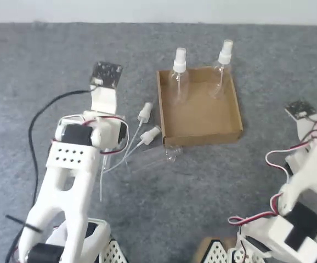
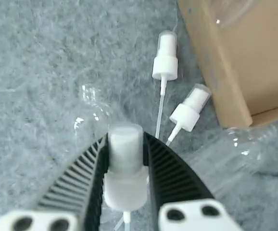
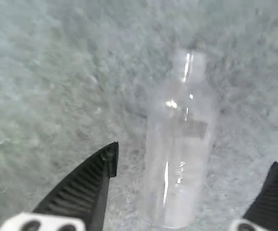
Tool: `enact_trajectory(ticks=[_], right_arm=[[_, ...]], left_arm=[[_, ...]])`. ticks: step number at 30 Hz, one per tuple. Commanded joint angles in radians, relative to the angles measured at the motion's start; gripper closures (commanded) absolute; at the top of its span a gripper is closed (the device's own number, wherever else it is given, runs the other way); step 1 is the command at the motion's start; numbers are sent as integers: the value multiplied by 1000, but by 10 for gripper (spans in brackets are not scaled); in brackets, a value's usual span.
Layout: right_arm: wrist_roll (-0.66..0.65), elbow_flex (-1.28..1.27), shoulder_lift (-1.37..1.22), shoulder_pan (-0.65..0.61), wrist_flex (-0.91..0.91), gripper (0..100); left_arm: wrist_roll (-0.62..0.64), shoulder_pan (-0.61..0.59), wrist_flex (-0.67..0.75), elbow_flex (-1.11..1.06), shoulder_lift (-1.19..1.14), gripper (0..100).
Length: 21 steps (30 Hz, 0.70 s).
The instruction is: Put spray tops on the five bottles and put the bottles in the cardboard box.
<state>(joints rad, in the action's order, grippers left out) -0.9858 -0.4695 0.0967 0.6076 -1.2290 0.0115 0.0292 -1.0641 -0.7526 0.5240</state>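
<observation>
Jaws of the left gripper [image 2: 124, 140] are clamped on a spray top [image 2: 125, 168]. The right gripper [image 3: 194, 156] has its jaws apart around a clear bottle [image 3: 177, 120]. The worktop [image 1: 32, 66] is grey felt. The high view shows the cardboard box [image 1: 202, 133] at far centre, holding two topped bottles [image 1: 179, 82].

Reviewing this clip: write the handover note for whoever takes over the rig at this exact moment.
Left gripper: shut on a spray top, above a clear bottle on the carpet.
Right gripper: open, over a bare bottle lying flat, jaws clear of it.
Done: two capped bottles stand in the cardboard box.
Loose: two loose spray tops on the carpet beside the box; a third bare bottle lies by its near corner.
Left: cap the three bare bottles and box them.
</observation>
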Motion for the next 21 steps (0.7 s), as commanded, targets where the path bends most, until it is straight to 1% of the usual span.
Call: enact_trajectory(ticks=[1, 4, 9, 11, 14, 21], right_arm=[[15, 144, 59, -53, -68, 604], [14, 216, -7, -56, -77, 604], [14, 338, -197, -88, -147, 605], [14, 368, -252, -91, -159, 631], [14, 373, -292, -93, -153, 686], [14, 371, -334, -85, -150, 692]], left_arm=[[6, -8, 55, -36, 51, 988], [6, -3, 57, -50, 51, 988], [6, 0, 57, -51, 51, 988], [6, 0, 57, -51, 51, 988], [6, 0, 57, -51, 51, 988], [6, 2, 57, -51, 49, 988]])
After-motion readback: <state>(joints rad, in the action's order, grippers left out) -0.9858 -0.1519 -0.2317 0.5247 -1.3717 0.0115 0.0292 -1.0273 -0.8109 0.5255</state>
